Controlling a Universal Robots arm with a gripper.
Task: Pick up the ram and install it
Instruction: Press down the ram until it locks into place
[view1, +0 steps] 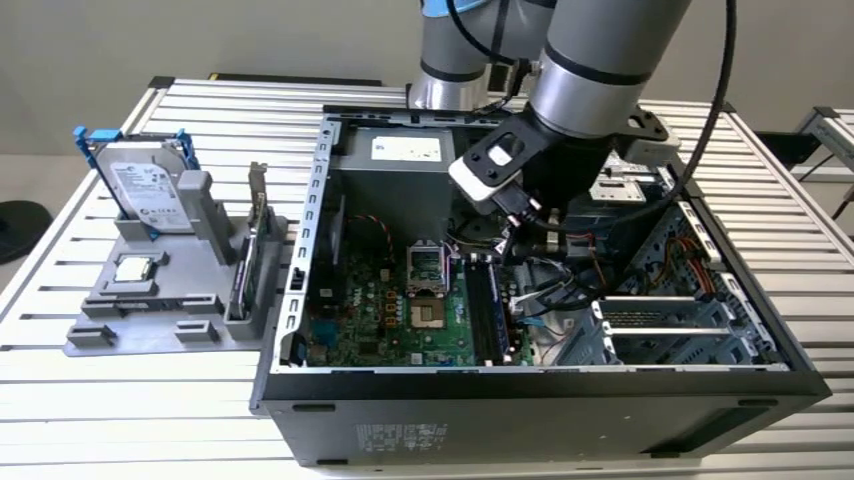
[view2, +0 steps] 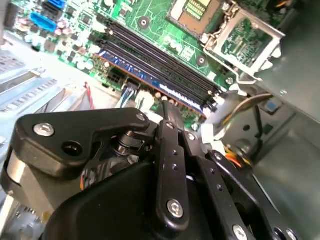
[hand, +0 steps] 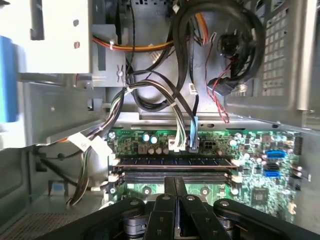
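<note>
Obs.: the open computer case (view1: 534, 385) lies on its side near the middle of the slatted tabletop (view1: 134, 400). The arm reaches down into it over the motherboard (view1: 400, 310).

Ram: in both wrist views the ram (hand: 175, 161) sits edge-up in the memory slot nearest the bundle of cables (hand: 175, 95), at the edge of the board. It runs the full length of the slot, with its row of dark chips facing out. Next to it are empty black slots (view2: 150, 50).

Tool: the tool (hand: 175, 187) hangs just above the slot bank, with its fingers drawn together to a thin seam. I can see nothing between them.

Handling (judgement): the stick is light, thin and stiff along its length. It would be brittle if twisted, and its chips and contact edge are vulnerable. It is best held by the bare top edge or the short ends, and any push should go straight down into the slot, never sideways.

Not resolved:
- I cannot tell whether the fingertips (view2: 167, 112) touch the ram's top edge or stop just short, because the tool's own linkage blocks the gap.
- The slot end latches are too small for me to tell whether they are closed or open.
- The contact edge is buried in the slot, so I cannot confirm how deep the stick is seated.
- In the exterior view the arm covers the work point.
</note>
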